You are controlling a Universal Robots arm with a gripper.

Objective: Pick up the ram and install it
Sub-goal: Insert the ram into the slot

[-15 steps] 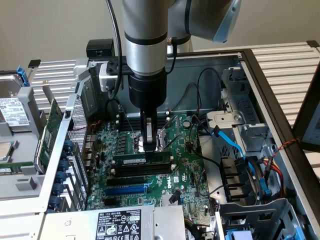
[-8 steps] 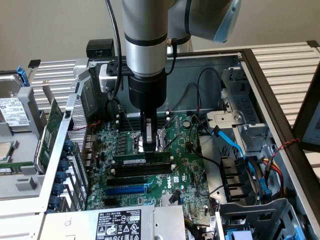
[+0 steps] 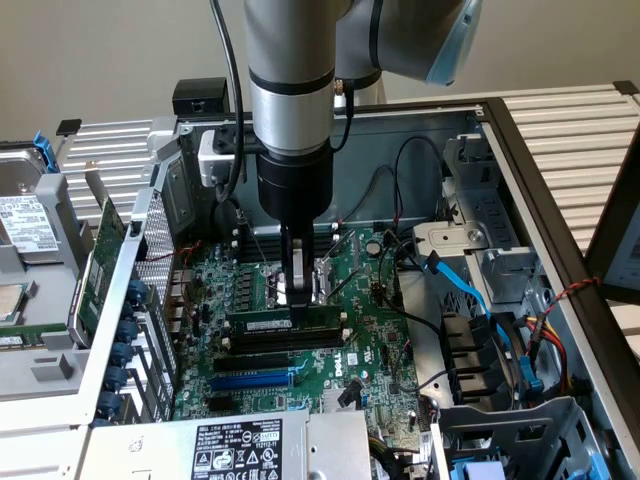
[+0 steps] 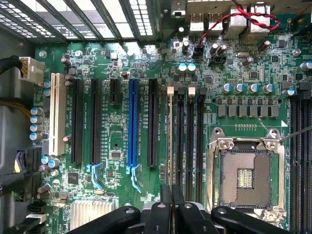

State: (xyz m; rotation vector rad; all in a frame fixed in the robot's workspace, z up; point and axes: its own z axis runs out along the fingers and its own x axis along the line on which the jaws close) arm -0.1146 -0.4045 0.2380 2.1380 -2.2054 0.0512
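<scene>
**boardwatcher:** Exterior view first. Where's the ram [image 3: 262, 325] reckoned to be?

**slotfan:** It's seen standing on edge at the memory slots [image 3: 280, 347], with its long axis laid from the exterior view's left to its right. The fingers [image 3: 297, 275] are set straight down on its top edge, a bit right of middle. They're drawn narrow and judged to be pinched on the ram.

**boardwatcher:** And the wrist view?

**slotfan:** The ram [image 4: 170, 136] is seen edge-on as a thin line, run straight out from between the fingers [image 4: 165, 207], which are closed tight on it. It looks lined up lengthwise with the memory slots [image 4: 180, 136]. Whether it's fully seated can't be told.
</scene>
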